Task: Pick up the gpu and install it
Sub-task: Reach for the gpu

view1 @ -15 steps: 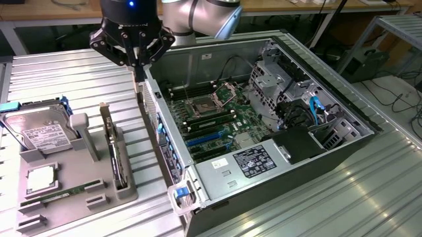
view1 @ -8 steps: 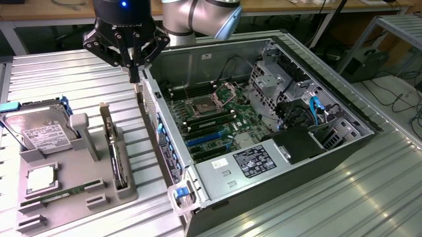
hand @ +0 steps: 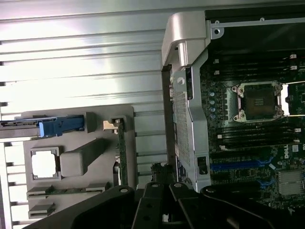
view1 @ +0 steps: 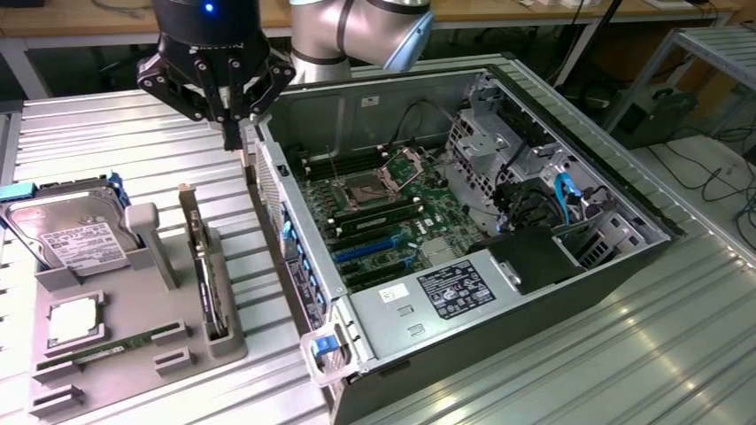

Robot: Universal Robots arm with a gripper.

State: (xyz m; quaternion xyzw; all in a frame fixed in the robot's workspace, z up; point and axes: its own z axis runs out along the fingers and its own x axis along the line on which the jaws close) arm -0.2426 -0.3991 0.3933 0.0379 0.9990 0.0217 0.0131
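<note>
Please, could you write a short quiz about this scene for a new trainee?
1. True or false: the thin green graphics card with a silver end bracket is already installed in the open black computer case.
2. Which part stands in the grey plastic tray, farthest to the exterior view's left? A) boxy silver hard drive B) graphics card C) cooling fan
3. Complete: the black gripper hangs above the space between the tray and the ___.
Key: 1 false; 2 A; 3 case.
</note>
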